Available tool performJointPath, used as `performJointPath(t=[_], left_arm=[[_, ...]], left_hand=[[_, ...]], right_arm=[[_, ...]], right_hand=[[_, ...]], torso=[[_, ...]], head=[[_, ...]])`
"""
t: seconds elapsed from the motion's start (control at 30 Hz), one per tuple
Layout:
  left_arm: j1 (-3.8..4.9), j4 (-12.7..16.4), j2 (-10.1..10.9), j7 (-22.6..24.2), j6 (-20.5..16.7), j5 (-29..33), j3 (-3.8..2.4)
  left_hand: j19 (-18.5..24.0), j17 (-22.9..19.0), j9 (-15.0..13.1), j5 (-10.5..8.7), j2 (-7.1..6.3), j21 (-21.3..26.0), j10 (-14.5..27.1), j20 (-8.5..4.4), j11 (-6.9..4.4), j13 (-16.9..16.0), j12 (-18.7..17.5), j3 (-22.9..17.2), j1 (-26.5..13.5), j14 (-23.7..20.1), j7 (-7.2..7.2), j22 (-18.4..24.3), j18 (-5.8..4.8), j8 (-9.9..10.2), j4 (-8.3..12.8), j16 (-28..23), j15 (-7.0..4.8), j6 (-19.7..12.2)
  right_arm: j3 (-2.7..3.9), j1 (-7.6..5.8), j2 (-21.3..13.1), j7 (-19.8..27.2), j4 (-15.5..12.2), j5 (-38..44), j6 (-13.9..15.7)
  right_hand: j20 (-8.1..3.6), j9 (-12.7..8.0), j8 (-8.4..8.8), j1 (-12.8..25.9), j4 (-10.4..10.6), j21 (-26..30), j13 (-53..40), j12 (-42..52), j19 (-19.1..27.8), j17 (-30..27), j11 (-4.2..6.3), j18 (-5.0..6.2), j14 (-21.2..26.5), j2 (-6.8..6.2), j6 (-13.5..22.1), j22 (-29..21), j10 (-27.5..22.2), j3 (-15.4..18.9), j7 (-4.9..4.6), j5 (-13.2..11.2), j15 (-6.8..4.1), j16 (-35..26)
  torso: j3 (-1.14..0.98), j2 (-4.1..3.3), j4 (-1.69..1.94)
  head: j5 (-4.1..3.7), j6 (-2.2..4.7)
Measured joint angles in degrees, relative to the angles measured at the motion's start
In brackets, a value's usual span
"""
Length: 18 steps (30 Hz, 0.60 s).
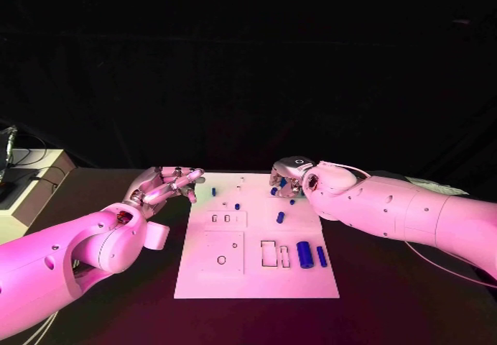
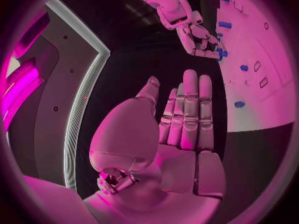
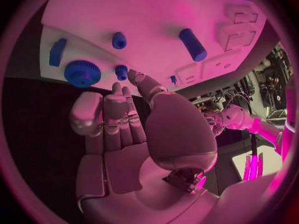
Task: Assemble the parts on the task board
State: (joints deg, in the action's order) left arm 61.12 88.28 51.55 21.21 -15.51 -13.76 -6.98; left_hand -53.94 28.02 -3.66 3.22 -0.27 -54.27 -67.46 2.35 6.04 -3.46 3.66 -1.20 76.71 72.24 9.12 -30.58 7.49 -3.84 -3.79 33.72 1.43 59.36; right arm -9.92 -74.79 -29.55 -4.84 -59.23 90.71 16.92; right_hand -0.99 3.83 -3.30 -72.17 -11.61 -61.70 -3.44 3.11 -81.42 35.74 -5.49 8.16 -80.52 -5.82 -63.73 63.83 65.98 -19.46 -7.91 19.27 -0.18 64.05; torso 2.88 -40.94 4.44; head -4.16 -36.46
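The white task board [image 1: 253, 277] lies mid-table with blue parts on it. A thick blue cylinder [image 1: 304, 254] and a slim one [image 1: 322, 256] lie at its right side, and a short peg [image 1: 279, 216] sits near the middle. My right hand [image 1: 291, 175] hovers over the board's far right corner with its fingers loosely curled and nothing in them. In the right wrist view its fingertips [image 3: 116, 88] are just short of a small blue peg [image 3: 121, 72], beside a blue gear [image 3: 81, 73]. My left hand [image 1: 166, 184] is off the board's far left corner, fingers straight, holding nothing.
More blue pegs [image 1: 213, 192] [image 1: 236, 206] stand near the board's far left. Rectangular cut-outs [image 1: 269, 252] and a round hole [image 1: 220, 259] mark the near half. A white box [image 1: 31, 180] stands at the table's left edge. Black table surface surrounds the board.
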Motion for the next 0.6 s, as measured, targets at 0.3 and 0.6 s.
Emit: performJointPath(t=[0.3, 0.6], left_arm=[[0.00, -0.3, -0.1, 0.0, 0.1, 0.0, -0.04], [0.00, -0.6, -0.1, -0.1, 0.3, -0.1, -0.05]], left_hand=[[0.0, -0.4, 0.0, 0.00, 0.00, -0.5, 0.2, 0.00, -0.21, 0.0, 0.0, 0.0, 0.0, 0.0, 0.00, 0.2, -0.01, 0.0, 0.0, 0.6, 0.00, 0.0], [0.0, -0.6, 0.0, 0.00, 0.00, -0.6, 0.2, 0.00, -0.21, 0.0, 0.0, 0.0, 0.0, 0.0, 0.00, 0.3, -0.03, 0.0, 0.0, 0.8, 0.00, 0.0]], right_arm=[[-0.01, 0.22, 0.4, -0.6, 1.1, 0.9, -0.3], [0.00, 0.23, 0.5, -0.8, 1.3, 1.6, -0.2]], right_hand=[[0.10, 0.0, 0.00, 0.0, 0.3, 1.8, 0.0, 0.0, -0.3, -0.2, 0.00, 0.62, 0.2, 0.00, 0.0, 2.1, 0.0, -0.3, 0.00, 0.0, -0.01, 0.0], [0.06, 0.0, 0.00, 0.0, 0.6, 4.9, 0.0, 0.0, -1.1, -0.2, 0.00, 0.66, 0.2, 0.00, 0.0, 4.9, 0.0, -0.6, 0.00, 0.0, -0.02, 0.0]], torso=[[0.21, -0.44, 0.29], [0.39, -0.93, 0.49]], head=[[-0.20, 0.12], [-0.38, 0.24]])
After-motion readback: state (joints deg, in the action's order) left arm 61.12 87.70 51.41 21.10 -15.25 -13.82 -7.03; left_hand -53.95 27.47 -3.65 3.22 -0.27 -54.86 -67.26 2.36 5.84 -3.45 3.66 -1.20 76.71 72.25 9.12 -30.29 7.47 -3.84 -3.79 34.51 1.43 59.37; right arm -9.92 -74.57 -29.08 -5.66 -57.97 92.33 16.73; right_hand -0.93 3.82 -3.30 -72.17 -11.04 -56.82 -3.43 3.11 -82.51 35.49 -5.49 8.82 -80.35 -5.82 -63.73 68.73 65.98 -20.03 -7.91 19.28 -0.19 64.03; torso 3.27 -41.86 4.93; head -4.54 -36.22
